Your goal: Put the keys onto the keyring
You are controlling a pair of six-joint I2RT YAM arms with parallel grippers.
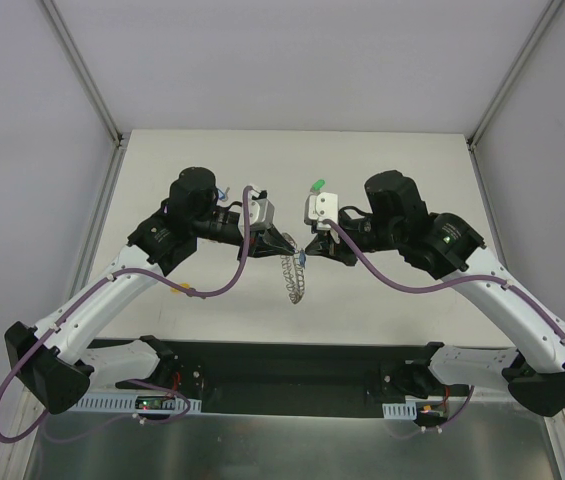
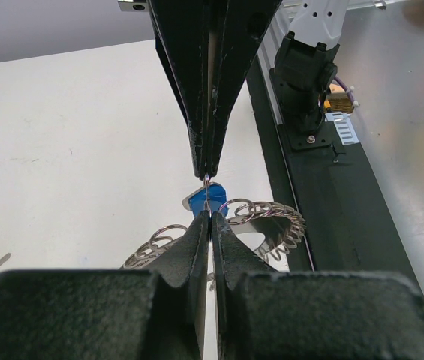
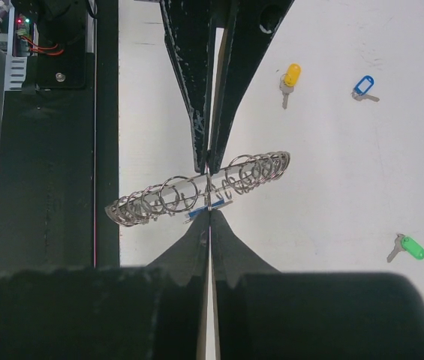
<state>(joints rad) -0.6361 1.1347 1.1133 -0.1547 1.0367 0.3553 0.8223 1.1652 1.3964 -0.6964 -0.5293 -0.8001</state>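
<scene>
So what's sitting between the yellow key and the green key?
Nothing: bare table between the yellow key and the green key, shown in the right wrist view.

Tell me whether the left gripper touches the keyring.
Touching. The right wrist view shows the left gripper shut on a loop of the keyring, no gap.

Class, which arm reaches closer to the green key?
Right. The green key lies just beyond the right arm's wrist; the left arm's wrist sits further off to its left. The right claw and left claw meet at the keyring.
</scene>
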